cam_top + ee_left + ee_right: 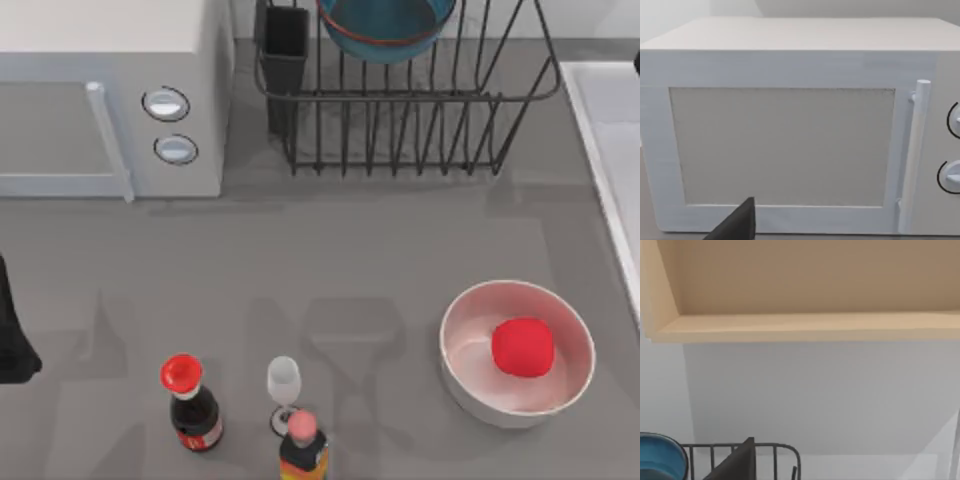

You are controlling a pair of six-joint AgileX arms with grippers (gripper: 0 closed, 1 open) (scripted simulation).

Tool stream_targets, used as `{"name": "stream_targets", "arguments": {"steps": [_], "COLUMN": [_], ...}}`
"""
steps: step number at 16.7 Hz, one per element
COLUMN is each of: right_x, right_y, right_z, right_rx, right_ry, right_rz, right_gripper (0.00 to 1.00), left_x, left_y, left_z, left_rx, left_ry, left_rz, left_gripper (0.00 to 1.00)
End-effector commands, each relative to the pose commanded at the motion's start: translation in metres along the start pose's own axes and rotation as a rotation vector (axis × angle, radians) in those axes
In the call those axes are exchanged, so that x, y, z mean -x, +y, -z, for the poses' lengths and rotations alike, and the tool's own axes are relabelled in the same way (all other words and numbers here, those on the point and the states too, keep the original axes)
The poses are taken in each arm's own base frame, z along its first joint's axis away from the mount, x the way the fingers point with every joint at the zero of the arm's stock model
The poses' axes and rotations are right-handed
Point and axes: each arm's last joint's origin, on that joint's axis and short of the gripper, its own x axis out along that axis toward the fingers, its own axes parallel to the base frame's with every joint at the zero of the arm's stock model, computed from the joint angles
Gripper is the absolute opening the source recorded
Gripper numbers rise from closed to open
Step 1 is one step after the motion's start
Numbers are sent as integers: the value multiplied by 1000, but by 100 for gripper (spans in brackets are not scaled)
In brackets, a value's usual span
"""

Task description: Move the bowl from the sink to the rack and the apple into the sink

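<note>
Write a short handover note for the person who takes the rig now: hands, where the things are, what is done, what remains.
Left hand: parked at the table's left edge, facing the white microwave.
Right hand: near the black wire rack; I cannot tell its fingers.
Teal-blue bowl with the red-orange rim: already in the rack. Done.
Small bright red apple: lying in the plain white bowl on the table's right side.
Pale white-grey sink: at the right edge.
Left: carry the apple into the sink.

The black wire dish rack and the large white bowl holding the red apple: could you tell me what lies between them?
In the top view, only bare grey tabletop separates the rack from the white bowl with the apple.
</note>
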Motion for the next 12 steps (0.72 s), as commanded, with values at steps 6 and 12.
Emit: {"name": "stream_targets", "arguments": {"steps": [6, 12], "right_x": [103, 124], "right_y": [-57, -70], "right_z": [61, 137], "right_rx": [5, 17], "right_ry": [-30, 53], "right_rz": [-3, -6], "right_gripper": [100, 100], "left_x": [0, 0], "left_y": [0, 0], "left_z": [0, 0], "left_rx": [0, 0], "left_ry": [0, 0], "left_rz": [0, 0], "left_gripper": [100, 100]}}
